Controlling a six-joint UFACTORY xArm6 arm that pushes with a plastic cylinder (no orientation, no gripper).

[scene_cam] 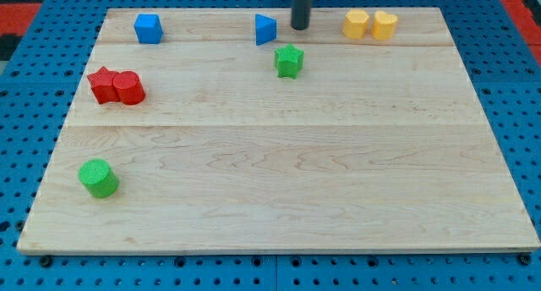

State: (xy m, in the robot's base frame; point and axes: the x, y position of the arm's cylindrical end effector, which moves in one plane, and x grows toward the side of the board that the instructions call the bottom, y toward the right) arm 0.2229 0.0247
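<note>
— Near the view's top edge, what stands on the tabletop (pixel 279 198)?

— My tip (pixel 300 27), the lower end of a dark rod. This tool has no jaws to part or close; it is one straight rod, touching no block.

— What is nearest to it?

— Just to its left sits the blue triangular block (pixel 265 30), close but apart. Below the tip and slightly left is the green star block (pixel 289 61), also near.

— And to its right?

— A yellow hexagonal block (pixel 356 24) and a yellow heart-like block (pixel 385 24), side by side and touching.

— Farther off?

— Well to the tip's left lies a blue cube-like block (pixel 148 28). Lower and farther left, a red star-like block (pixel 103 84) touches a red cylinder (pixel 129 88). A green cylinder (pixel 99 178) sits far below and left, alone.
</note>
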